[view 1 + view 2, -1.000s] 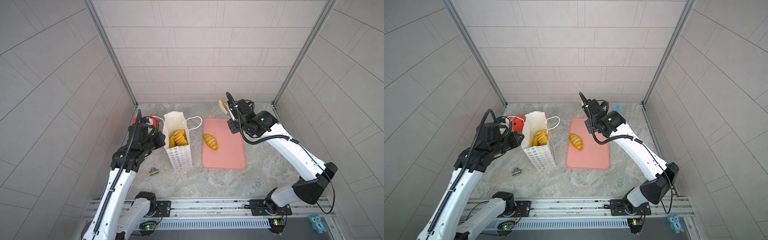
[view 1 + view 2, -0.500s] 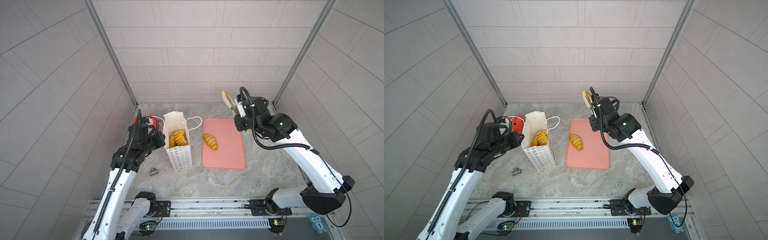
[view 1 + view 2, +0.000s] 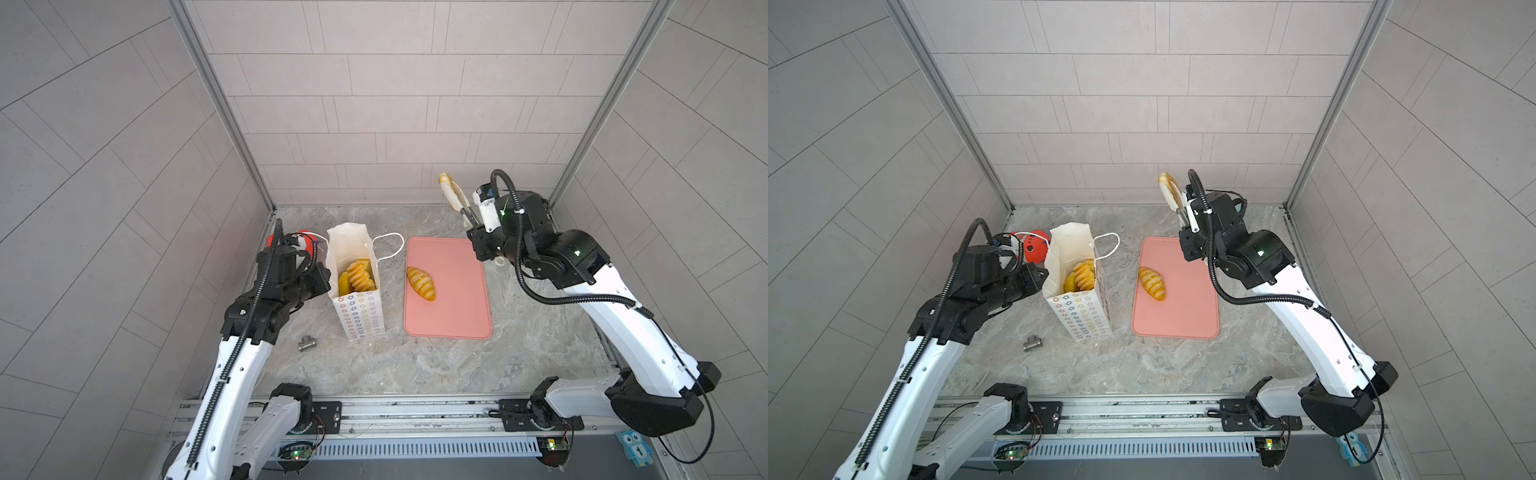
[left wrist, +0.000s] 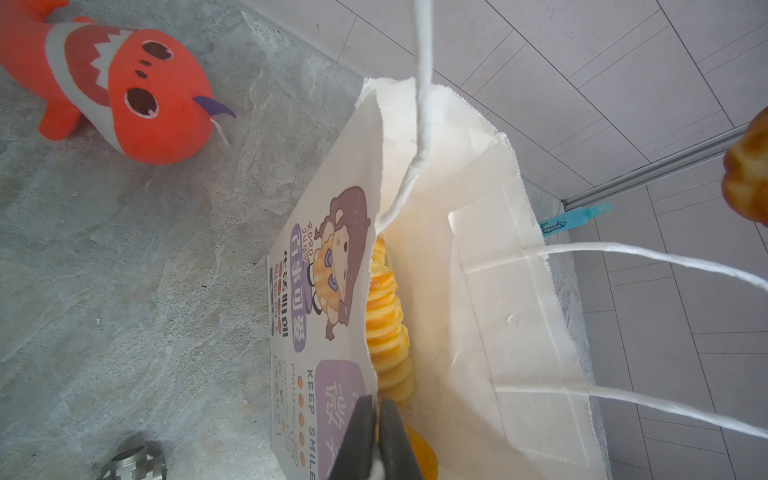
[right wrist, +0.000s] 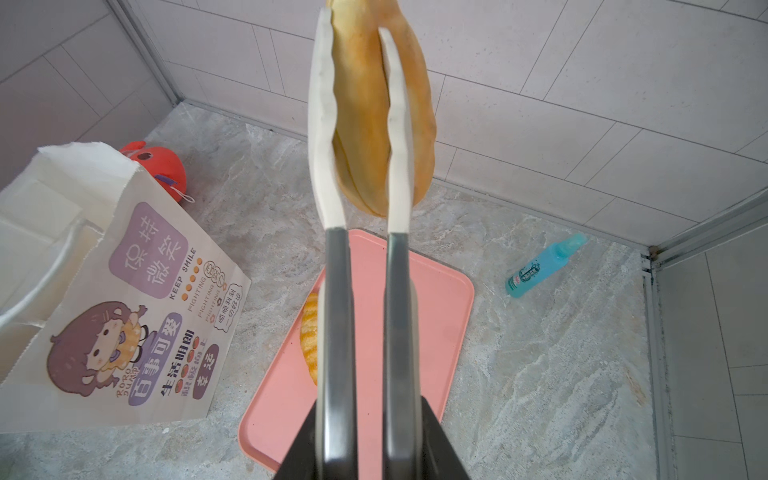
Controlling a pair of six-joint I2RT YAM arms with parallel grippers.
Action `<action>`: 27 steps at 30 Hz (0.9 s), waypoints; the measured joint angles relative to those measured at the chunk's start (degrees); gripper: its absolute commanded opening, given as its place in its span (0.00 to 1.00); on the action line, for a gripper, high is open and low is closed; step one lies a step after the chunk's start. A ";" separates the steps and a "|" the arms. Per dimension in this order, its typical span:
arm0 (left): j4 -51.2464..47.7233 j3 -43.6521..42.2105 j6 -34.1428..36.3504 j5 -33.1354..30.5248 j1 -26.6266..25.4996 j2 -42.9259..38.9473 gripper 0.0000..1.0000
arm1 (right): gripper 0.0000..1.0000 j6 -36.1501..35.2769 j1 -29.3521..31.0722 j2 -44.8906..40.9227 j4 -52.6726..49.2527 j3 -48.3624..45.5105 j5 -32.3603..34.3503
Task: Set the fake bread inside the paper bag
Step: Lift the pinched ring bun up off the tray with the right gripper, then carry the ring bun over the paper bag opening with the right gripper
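long loaf (image 5: 361, 104) is clamped in the right claw (image 5: 355, 29) high above the desk (image 3: 415, 365), and the paper bag (image 4: 490, 291) is pinched at its rim by the left claw (image 4: 377, 409)

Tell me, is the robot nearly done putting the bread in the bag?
Getting close. Some bread already sits inside the bag, whose rim the left gripper pinches. The right gripper holds one loaf up in the air, not yet over the bag. One roll waits on the tray.
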 measured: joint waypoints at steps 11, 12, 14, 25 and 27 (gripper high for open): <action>0.00 0.00 0.00 0.00 0.00 0.00 0.09 | 0.30 0.26 -0.13 -2.14 3.08 -0.02 -4.55; 0.00 0.00 -0.02 0.00 0.00 0.00 0.09 | 0.31 0.35 -0.17 -2.34 3.50 -0.04 -5.11; 0.00 0.00 -0.02 0.00 0.00 0.00 0.09 | 0.31 0.39 -0.20 -2.78 4.07 -0.09 -6.21; 0.00 0.00 -0.11 0.00 0.00 0.00 0.09 | 0.31 1.60 -0.22 -4.24 7.67 -0.94 -13.53; 0.00 0.00 -0.13 0.00 0.00 0.00 0.09 | 0.31 1.90 -0.22 -4.24 8.04 -1.38 -14.99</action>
